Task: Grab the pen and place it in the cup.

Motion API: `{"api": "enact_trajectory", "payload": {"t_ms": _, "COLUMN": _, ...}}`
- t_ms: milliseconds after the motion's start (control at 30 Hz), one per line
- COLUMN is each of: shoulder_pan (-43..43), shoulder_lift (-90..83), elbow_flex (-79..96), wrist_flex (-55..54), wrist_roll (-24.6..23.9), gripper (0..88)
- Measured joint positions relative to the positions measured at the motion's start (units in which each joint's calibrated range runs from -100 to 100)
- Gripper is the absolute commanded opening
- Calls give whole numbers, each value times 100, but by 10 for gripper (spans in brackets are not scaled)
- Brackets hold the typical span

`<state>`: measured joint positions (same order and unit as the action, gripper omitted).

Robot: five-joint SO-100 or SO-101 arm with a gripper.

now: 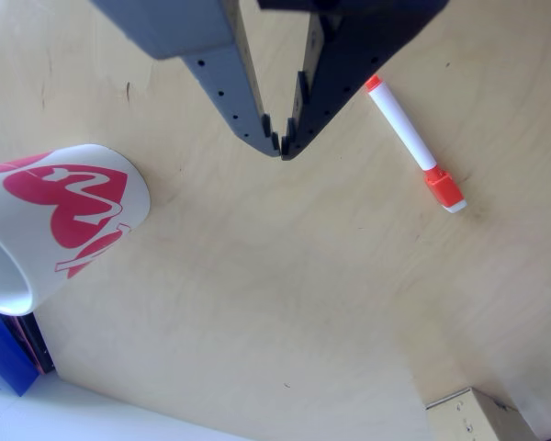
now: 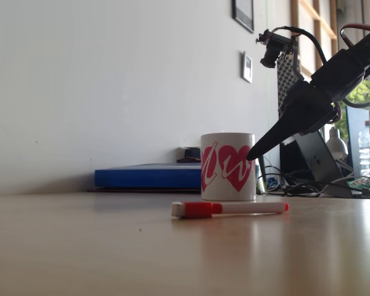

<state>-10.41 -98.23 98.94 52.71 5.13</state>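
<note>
The pen [image 1: 413,142] lies flat on the pale wooden bench [image 1: 285,303], its white barrel bare and its red-orange cap [image 1: 444,191] toward the lower right in the other view. In the fixed view the pen [image 2: 229,208] lies just in front of the cup [image 2: 228,166], cap end to the left. The cup [image 1: 60,225] stands upright on the bench, white with a red-pink heart on its side, well apart from the pen in the other view. The hand [image 1: 279,147] hangs above the bench between the 2, its dark fingers meeting at the tips and holding nothing. In the fixed view the hand [image 2: 253,155] points down, tip level with the cup's upper part.
</note>
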Motion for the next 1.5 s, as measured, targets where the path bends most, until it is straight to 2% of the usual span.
{"api": "enact_trajectory", "payload": {"t_ms": 1400, "shoulder_pan": 0, "shoulder_lift": 0, "elbow_flex": 0, "wrist_flex": 0, "wrist_roll": 0, "gripper": 15}}
{"api": "enact_trajectory", "payload": {"t_ms": 1500, "shoulder_pan": 0, "shoulder_lift": 0, "elbow_flex": 0, "wrist_flex": 0, "wrist_roll": 156, "gripper": 30}}
